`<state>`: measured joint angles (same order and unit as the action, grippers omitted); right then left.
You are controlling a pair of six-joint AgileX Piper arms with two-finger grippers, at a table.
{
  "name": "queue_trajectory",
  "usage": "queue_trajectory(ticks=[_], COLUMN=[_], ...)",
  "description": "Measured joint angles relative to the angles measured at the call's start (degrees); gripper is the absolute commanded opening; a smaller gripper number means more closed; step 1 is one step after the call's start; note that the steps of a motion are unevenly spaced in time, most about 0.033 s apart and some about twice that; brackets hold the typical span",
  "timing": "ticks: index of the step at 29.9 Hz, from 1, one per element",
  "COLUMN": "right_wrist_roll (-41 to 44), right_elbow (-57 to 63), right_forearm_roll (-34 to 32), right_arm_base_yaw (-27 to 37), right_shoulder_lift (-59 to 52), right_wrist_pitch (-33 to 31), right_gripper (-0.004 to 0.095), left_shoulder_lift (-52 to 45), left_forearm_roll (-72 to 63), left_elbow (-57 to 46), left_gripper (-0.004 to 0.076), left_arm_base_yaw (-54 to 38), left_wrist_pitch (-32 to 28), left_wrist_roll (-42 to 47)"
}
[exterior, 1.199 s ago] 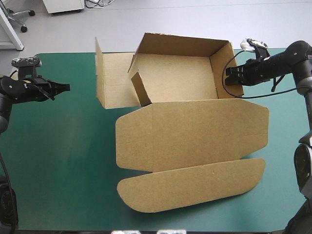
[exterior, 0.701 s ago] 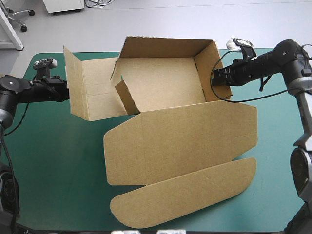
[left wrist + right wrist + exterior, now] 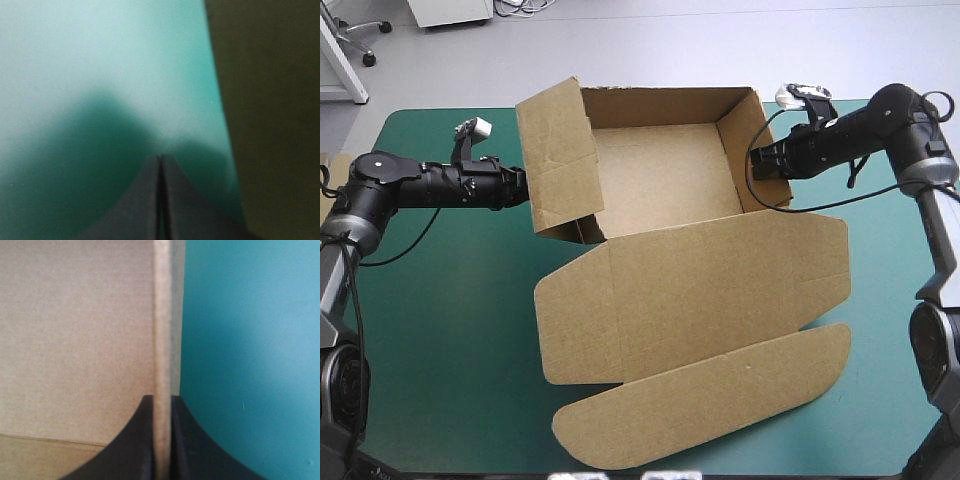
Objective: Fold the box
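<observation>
Since the earlier frames the left hand point(image 3: 518, 187) has travelled right from the desk's left edge. The box's left flap point(image 3: 560, 150), which lay spread outward, now stands raised against the tray's left side. The box point(image 3: 660, 165) itself sits about where it did just before.

That left hand is pinched to a single black point with nothing between its fingers. Its tip is at the flap's outer face, though contact cannot be confirmed. From its wrist camera the board is only a dark, blurred brown slab beside the fingers, over the teal-green cover point(image 3: 100, 60).

The box is plain brown corrugated board with a matte surface. It forms an open tray at the middle of the desk's far edge. The raised flap hides the tray's left wall and corner.

The lid point(image 3: 700, 290) juts out above the desk point(image 3: 440, 330), reaching toward the near edge. It has angled corners and ends in a long, round-ended tongue point(image 3: 710, 395).

The right hand point(image 3: 756, 165) is clamped on the upright right wall point(image 3: 740, 140). In its wrist view the wall's pale cut edge point(image 3: 161, 315) runs straight up from between the two fingers, with the tray's inside on one side and the cover on the other.
</observation>
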<state>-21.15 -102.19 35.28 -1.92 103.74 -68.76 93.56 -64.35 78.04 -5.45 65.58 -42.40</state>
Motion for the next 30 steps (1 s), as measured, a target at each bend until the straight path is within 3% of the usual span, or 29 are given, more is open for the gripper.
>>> queue_trajectory(ticks=[25,30], right_wrist_roll=[3.14,3.59], right_elbow=[-0.04,-0.04], right_forearm_roll=[-6.63,-7.0], right_arm_base_yaw=[-6.52,-6.52], right_shoulder_lift=[7.55,7.55], right_wrist_pitch=[2.22,2.41], right_gripper=[-0.003,-0.003], left_shoulder_lift=[0.0,0.0], left_forearm_roll=[-4.85,-4.97], left_elbow=[0.0,0.0], left_gripper=[-0.0013,0.0058], left_arm_base_yaw=[0.0,0.0], left_wrist_pitch=[0.52,2.06], left_wrist_roll=[-1.01,-0.95])
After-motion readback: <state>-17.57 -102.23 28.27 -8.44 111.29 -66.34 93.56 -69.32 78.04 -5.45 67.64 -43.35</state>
